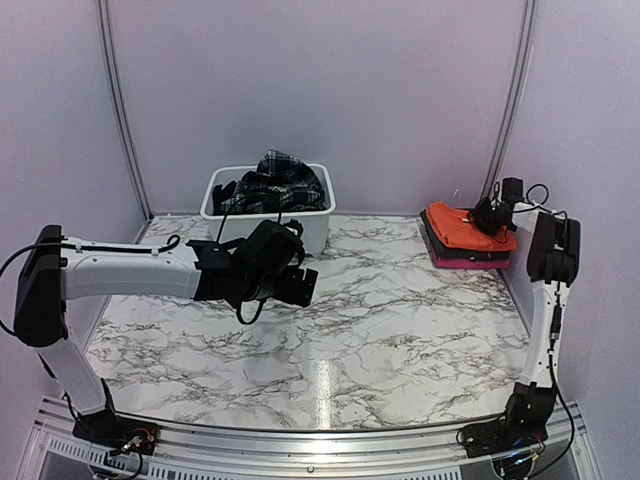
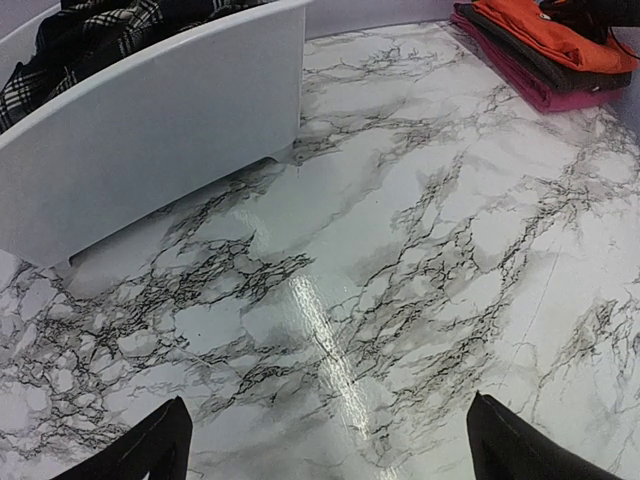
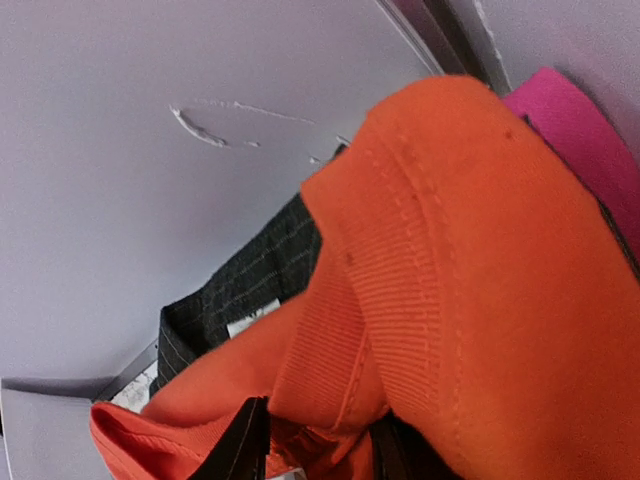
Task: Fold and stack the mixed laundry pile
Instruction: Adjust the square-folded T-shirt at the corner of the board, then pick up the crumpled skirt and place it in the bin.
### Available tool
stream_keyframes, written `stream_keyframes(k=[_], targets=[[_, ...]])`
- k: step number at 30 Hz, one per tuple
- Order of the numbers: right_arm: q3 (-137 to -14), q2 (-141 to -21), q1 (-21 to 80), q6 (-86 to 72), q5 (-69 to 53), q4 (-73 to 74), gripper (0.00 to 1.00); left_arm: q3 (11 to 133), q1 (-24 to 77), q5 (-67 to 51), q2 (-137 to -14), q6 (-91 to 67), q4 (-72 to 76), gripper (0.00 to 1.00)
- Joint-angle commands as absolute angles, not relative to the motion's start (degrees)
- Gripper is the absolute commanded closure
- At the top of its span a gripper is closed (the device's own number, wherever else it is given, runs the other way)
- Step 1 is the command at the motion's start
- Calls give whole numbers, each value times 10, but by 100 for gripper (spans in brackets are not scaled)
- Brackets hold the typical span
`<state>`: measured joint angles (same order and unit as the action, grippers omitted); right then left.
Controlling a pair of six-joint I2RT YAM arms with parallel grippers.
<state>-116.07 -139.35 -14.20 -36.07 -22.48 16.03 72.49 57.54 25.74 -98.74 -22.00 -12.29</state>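
The plaid skirt lies heaped with dark garments in the white tub; it also shows in the left wrist view. The folded orange T-shirt tops a stack at the right wall, over a dark grey pinstriped piece and a pink garment. My right gripper sits on that stack; in its wrist view the gripper pinches a fold of the orange shirt. My left gripper hovers open and empty over the marble in front of the tub, with its fingertips wide apart.
The tub's wall stands just left of and beyond my left gripper. The stack lies at the far right, close to the side wall. The marble table stretches between tub and stack.
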Motion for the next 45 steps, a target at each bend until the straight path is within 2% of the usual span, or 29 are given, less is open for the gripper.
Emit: stream_keyframes(k=[1,4,8,15,18,20,24,29,34,38,42,45], targets=[[-1254,-1433,-138,-385,-233,146,66,730,570,274,-965,-244,-135,1],[-1273,-1450,-138,-401,-238,133,64,722,566,280,-956,-256,-135,1],[-1276,-1454,-137,-411,-270,126,55,721,562,290,-943,-270,-138,1],[-1210,-1322,-127,-352,-256,150,28,715,527,295,-873,-314,-144,1],[-1176,-1251,-125,-306,-219,179,13,720,493,251,-824,-309,-149,1],[-1162,-1209,-122,-262,-192,216,7,732,469,228,-796,-301,-171,1],[-1105,-1112,-117,-211,-162,249,2,763,427,224,-749,-255,-217,1],[-1028,-1000,-106,-158,-112,285,1,818,378,226,-741,-197,-262,1],[-961,-911,-105,-113,-99,312,2,894,337,170,-840,-172,-290,1],[-857,-836,-110,-151,-84,275,1,989,326,156,-962,-155,-311,1],[-742,-793,-142,-200,-266,200,2,1094,318,157,-1083,-151,-318,1],[-686,-775,-138,-239,-352,157,2,1197,306,162,-1181,-139,-329,1]])
